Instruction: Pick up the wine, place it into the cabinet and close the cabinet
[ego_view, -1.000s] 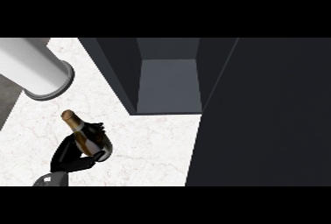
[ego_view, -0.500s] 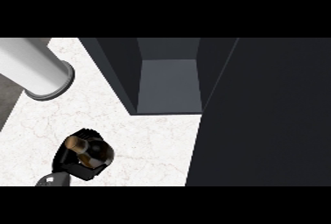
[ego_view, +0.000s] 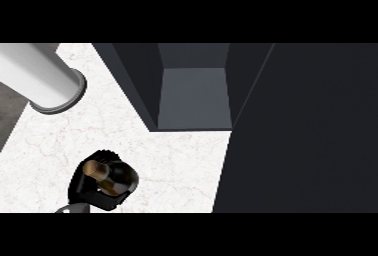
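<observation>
- The left robot hand (ego_view: 94, 189) is showing at the lower left of the head view, its black fingers curling round the wine bottle (ego_view: 103, 176) and pinching it.
- The wine bottle is standing nearly on end under the camera, so mostly its brown top and dark shoulder are showing inside the hand; the lower part is being hidden by the fingers.
- Compared with a second ago, the bottle is looking much shorter: back then it was lying slantwise, its neck pointing up and to the left, and now it is tipping up towards the camera.
- Compared with half a second ago, the bottle's top is sitting a little more squarely over the hand, and the hand itself is staying at almost the same spot near the lower edge.
- The hand and bottle are hovering over the white marbled counter (ego_view: 170, 155), well apart from the cabinet.
- The cabinet (ego_view: 193, 95) is standing open at the upper middle, its grey inside showing between dark walls.
- The cabinet door (ego_view: 303, 130) is filling the right side of the view as a big dark panel, looking the same as in both earlier pictures.
- A grey and white cylinder (ego_view: 44, 80) is standing at the upper left of the counter, just where it was before, near the counter's left edge.
- The right robot hand is not showing in the view.
</observation>
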